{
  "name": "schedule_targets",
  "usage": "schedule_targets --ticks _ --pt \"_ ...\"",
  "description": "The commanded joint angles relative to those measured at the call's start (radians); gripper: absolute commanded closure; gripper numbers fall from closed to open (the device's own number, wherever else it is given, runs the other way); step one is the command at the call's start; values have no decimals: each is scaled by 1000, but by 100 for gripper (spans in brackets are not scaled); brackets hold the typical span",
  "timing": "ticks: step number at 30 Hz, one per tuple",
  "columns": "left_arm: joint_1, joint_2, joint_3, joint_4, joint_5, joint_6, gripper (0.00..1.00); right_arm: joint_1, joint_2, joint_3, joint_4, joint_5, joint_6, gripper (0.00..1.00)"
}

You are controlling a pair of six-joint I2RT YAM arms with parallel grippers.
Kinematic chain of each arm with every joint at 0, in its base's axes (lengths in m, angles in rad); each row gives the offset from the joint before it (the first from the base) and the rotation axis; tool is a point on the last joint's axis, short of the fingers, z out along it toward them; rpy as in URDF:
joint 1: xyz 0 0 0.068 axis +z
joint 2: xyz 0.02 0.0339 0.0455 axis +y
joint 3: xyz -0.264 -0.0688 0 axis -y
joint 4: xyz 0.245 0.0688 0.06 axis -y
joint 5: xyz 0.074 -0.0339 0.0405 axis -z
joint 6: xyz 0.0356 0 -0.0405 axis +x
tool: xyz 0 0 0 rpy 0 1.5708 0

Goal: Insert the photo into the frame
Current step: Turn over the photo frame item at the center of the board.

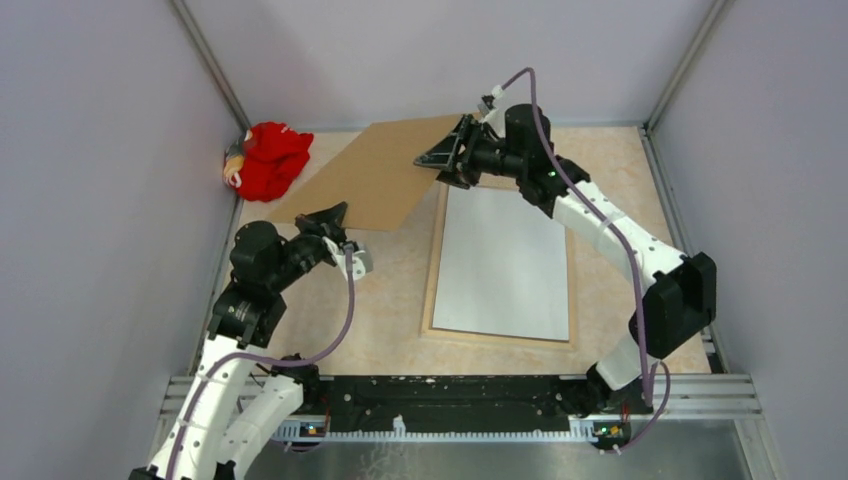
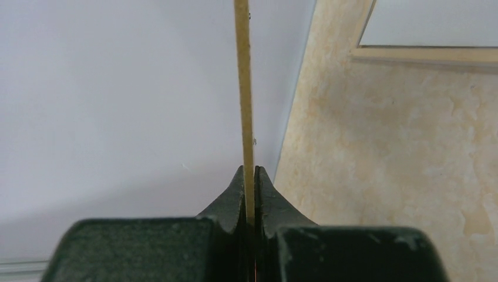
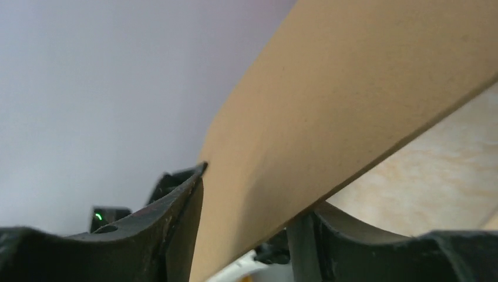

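1 pale sheet, which I take for the photo (image 1: 500, 265) lying face down on its plain back, sits flat inside the frame (image 1: 431, 300). The frame lies rear side up in the middle of the table (image 1: 390, 290), its light wood edges showing all around the sheet. I judge the print light, thin and floppy, with a glossy face that would smudge or crease. Lying flush in the recess, it offers little to pinch, so if I had to shift it I would nudge it at a border or lift 1 corner, never press on the middle.

Above and to the left of the frame, the brown backing board (image 1: 385, 175) hangs tilted in the air between the 2 arms. The left gripper (image 2: 249, 176) is clamped tight on the board's thin near edge. The right gripper (image 3: 252, 194) has the far corner between its fingers, but they stand apart and are not pinching it. The board looks stiff and light, so I judge the 1 grip will carry it, though it may swing.

A red cloth (image 1: 270, 160) lies crumpled by the left wall. I can read no label or writing anywhere.
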Motion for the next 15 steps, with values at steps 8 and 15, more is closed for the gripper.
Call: schedule_targets --ticks 8,15 --pt "-4 74 183 84 88 -178 100 -57 -193 298 -795 -87 -1351 34" --pt "-4 123 333 -119 191 -149 100 -7 -509 -94 -467 -138 -1714 29"
